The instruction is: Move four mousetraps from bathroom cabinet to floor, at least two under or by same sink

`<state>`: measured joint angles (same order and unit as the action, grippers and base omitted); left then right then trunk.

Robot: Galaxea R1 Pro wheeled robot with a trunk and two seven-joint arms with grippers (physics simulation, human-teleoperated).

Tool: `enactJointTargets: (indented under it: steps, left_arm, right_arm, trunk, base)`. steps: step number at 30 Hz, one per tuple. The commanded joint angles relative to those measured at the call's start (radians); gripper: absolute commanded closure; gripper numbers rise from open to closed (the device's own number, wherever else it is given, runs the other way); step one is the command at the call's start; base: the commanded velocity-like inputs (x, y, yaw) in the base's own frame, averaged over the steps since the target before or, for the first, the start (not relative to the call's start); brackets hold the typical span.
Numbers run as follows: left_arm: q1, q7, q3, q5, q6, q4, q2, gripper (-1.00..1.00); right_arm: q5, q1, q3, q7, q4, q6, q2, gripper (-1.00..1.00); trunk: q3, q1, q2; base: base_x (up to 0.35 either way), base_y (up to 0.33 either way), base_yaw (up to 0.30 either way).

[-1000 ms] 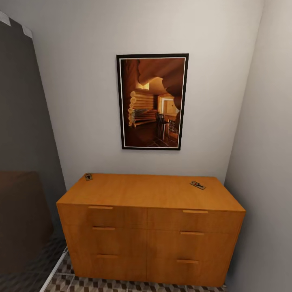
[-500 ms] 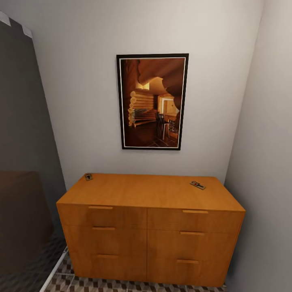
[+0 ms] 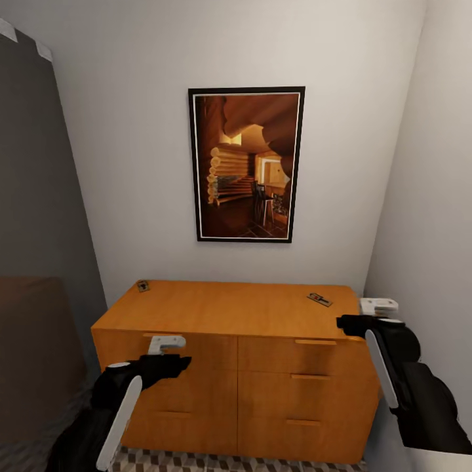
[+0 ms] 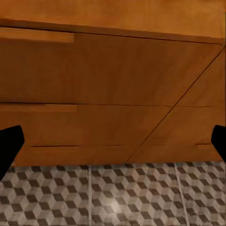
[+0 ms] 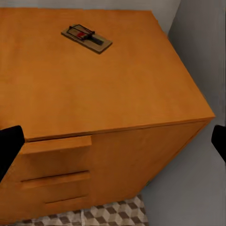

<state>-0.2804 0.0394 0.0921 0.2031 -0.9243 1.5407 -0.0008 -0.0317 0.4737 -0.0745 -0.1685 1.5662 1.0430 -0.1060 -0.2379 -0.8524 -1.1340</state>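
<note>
**Mia:** Where are the mousetraps?

**Ben:** I can see two. One mousetrap (image 3: 142, 286) lies flat at the back left corner of the cabinet (image 3: 236, 311) top. The other mousetrap (image 3: 319, 299) lies flat near the back right corner. They are well apart, one at each end.

**Mia:** Is anything holding them?

**Ben:** No. Both lie by themselves on the wood.

**Mia:** Where are the robot's hands?

**Ben:** The left claw (image 3: 172, 353) is up in front of the top left drawer, near its bar handle (image 3: 162, 335). The right claw (image 3: 372, 313) is up by the front right corner of the cabinet top, near the second trap but not touching it.

**Mia:** Are the claws apart or together?

**Ben:** In each wrist view a dark fingertip (image 4: 9, 146) shows at each far side, so both claws are spread wide, with nothing between them.

**Mia:** What does the right wrist view show?

**Ben:** It looks down on the cabinet top. The trap there is tan wood with dark wire and a little red bit.

**Mia:** And the floor?

**Ben:** The bathroom floor (image 4: 113, 195) has small cube tiles. It runs right up to the foot of the cabinet.

**Mia:** What is on the wall?

**Ben:** A framed picture (image 3: 246, 164) hangs above the cabinet.
</note>
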Motion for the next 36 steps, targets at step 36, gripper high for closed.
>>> enactJointTargets:
  steps: [36]
  left_arm:
    - [-0.267, 0.011, 0.002, -0.004, -0.046, 0.001, -0.063, -1.0]
  right_arm:
    - [0.006, 0.261, 0.005, -0.011, -0.008, 0.004, 0.02, -1.0]
  trunk:
    - [-0.002, 0.0, -0.001]
  base:
    - [0.034, 0.0, 0.0]
